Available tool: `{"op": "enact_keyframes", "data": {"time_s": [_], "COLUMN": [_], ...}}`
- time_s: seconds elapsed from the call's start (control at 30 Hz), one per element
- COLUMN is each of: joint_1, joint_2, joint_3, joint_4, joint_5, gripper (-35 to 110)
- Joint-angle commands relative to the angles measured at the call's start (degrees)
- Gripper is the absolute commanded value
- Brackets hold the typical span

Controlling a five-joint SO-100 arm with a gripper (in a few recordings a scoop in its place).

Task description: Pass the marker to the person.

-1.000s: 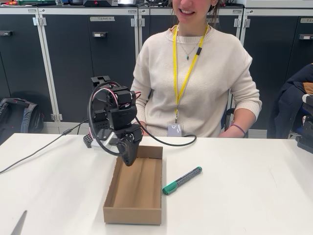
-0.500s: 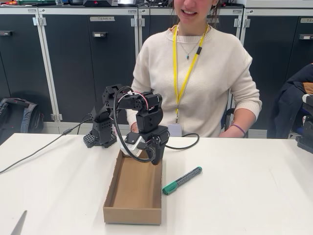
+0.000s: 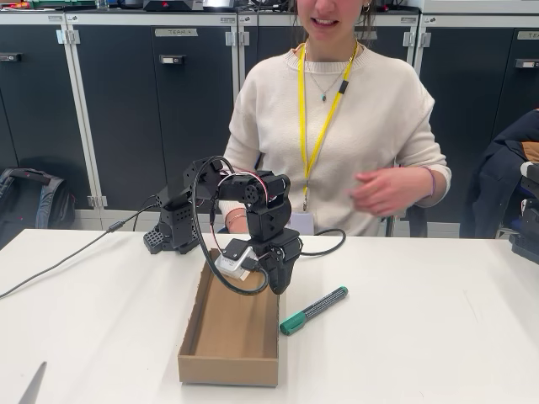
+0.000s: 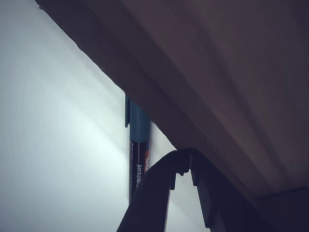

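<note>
1. The marker (image 3: 313,310) lies flat on the white counter (image 3: 421,337), just beside the cardboard box (image 3: 230,370).
2. The hand (image 3: 280,282) hangs over the box's right wall, holding nothing; it is shut.
3. The marker looks light, stiff and smooth, so grab the dark middle.

Fixed view bright, evenly lit, soft shadows, person's hand (image 3: 383,190) motion-blurred, wrist view dim, bluish, soft focus

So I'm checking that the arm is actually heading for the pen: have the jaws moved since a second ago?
Yes. The gripper has swung right in the fixed view, across the cardboard box towards the marker.
</note>
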Motion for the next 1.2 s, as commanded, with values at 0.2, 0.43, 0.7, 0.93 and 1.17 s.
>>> {"op": "enact_keyframes", "data": {"time_s": [0.2, 0.43, 0.7, 0.93, 1.17], "joint_1": [-4.3, -4.0, -1.1, 0.9, 2.1], "joint_2": [-0.1, -4.3, -8.0, -7.6, -4.9], "joint_3": [-8.1, -12.0, -10.8, -7.4, -5.4], "joint_4": [0.7, 0.6, -1.2, -4.0, -9.2], "joint_5": [-0.1, 4.4, 6.5, 6.9, 5.0], "gripper": [-5, -5, -5, 1, 6]}}
